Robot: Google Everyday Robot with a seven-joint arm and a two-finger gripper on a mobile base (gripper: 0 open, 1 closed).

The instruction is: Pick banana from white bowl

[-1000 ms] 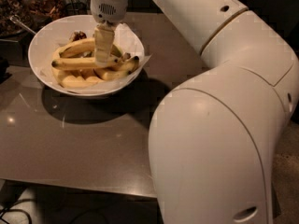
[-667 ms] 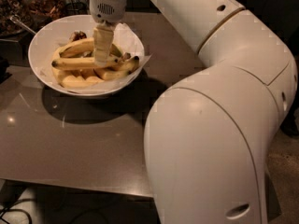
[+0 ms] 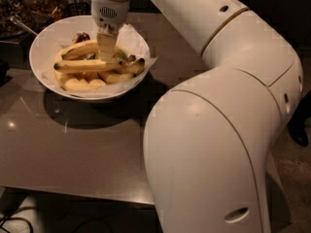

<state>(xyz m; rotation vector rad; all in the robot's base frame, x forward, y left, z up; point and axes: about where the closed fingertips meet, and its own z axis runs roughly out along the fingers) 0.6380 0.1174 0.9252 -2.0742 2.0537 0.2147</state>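
- Gripper: hangs from the wrist straight down into the white bowl, its tip at the middle of the fruit pile and meeting the banana. Whether it is parted or clamped on the fruit cannot be told from this angle.
- Banana: long, nearly straight, dark at both ends. It lies crosswise on top of the pile inside the white bowl, spanning a little over half the bowl's width.
- White bowl: stands at the far left of the table.
- Progress, as judged: the approach and descent look done. No lift is evident, since the banana rests level on the other fruit. Left to do: a secure grip, if there is none yet, then raising the banana clear of the rim.
- Other contents: an arched banana just behind the target, stubby pale bananas beneath it in front, a small dark item at the back, and a white paper liner jutting over the right rim.
- Obstructions, as judged: the neighbouring bananas touch the target and may shift or lift along with it.
- Surroundings: the robot arm fills the right foreground; dark clutter sits beyond the bowl at far left.
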